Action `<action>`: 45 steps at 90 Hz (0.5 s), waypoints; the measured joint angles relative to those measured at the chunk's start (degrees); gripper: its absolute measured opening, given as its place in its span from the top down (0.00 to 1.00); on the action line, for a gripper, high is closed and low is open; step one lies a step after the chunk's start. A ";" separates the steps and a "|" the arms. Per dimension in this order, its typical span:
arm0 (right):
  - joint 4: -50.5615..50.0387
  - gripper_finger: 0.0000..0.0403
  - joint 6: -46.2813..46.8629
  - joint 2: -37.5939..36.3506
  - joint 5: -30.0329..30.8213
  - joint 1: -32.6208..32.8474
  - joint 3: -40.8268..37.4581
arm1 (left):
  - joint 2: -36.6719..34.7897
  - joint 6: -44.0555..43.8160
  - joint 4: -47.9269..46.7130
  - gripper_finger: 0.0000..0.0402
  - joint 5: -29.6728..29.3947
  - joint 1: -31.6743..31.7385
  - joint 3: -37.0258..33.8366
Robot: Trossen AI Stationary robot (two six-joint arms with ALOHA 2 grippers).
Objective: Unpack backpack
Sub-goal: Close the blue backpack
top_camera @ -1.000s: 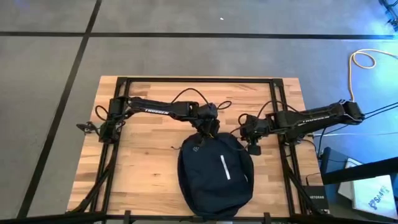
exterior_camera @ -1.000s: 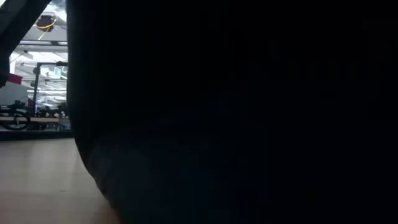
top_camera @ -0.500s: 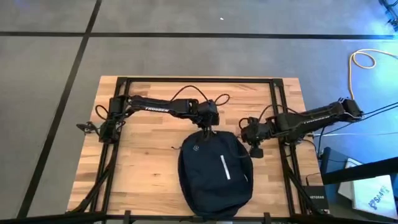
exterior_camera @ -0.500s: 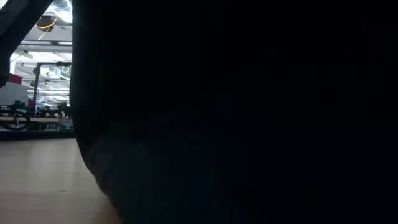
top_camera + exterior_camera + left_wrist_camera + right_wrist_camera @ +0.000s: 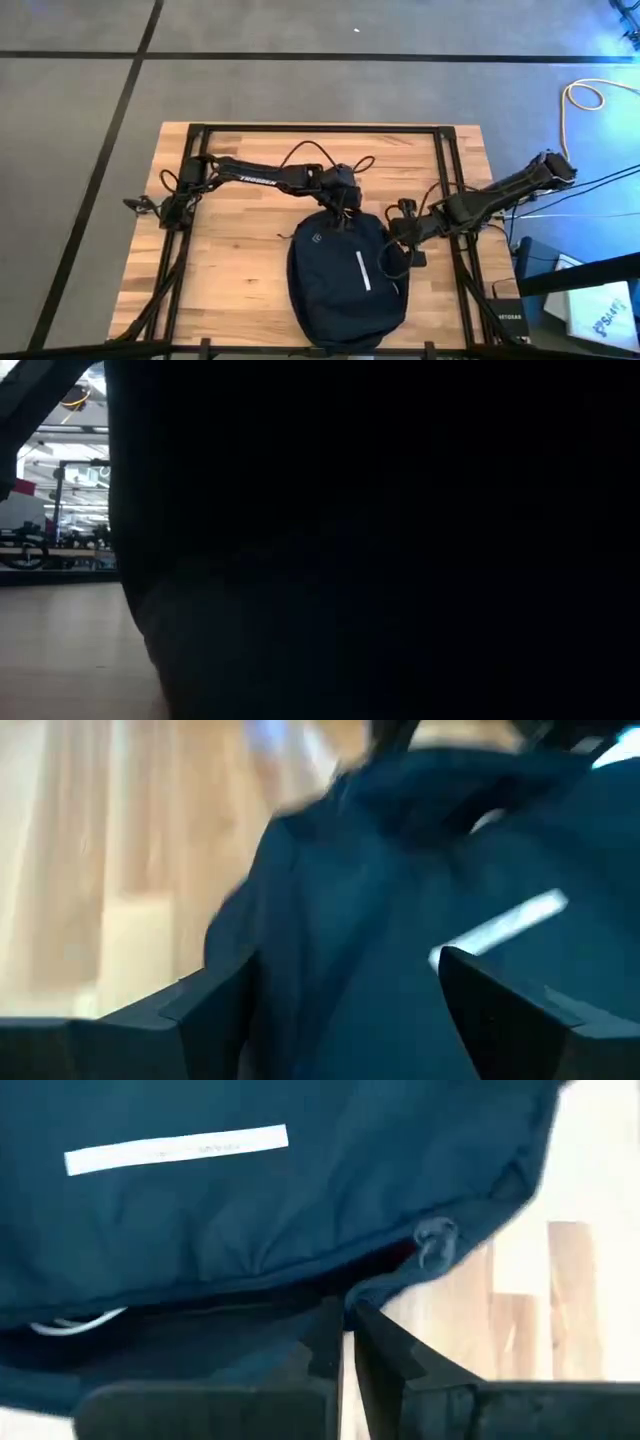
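Your big, soft, dark navy fabric backpack lies flat on the near middle of the light wooden desk, with its white stripe facing up. In the low view it sits so close that it fills almost the whole picture with dark.

Watch out here. The bag is soft and floppy. If you pull on the zipper with only one side held, the whole bag may slide across the desk or bunch up, and the zip may stay shut. I think the small blue-grey cord zipper pull is easy to miss too, because it hangs loose at the edge of the bag.

Your right gripper is at the right side of the bag, at its edge and near the pull. Its two fingers are almost together, with only a thin gap. The seam fabric sits right at the tips, but you cannot be sure they pinch it.

Your left gripper is farther back, at the top end of the bag. Its fingers stand wide apart, with the bag's cloth between and under them. It holds nothing that you can see.
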 joint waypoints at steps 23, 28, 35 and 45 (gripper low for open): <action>2.39 1.00 0.35 5.62 -0.41 0.85 0.00 | 2.74 1.04 7.71 0.28 -1.04 -0.28 -0.06; 3.11 1.00 0.28 6.40 -0.43 0.85 0.00 | 3.35 0.85 9.11 0.28 -0.67 -0.12 -0.02; 3.51 1.00 0.08 7.03 -0.60 0.85 -0.02 | 3.61 0.73 9.96 0.28 -1.68 -0.12 -0.02; 4.34 1.00 0.07 7.03 -0.80 0.85 -0.02 | 4.14 -0.52 14.10 0.28 -0.46 -0.12 -0.04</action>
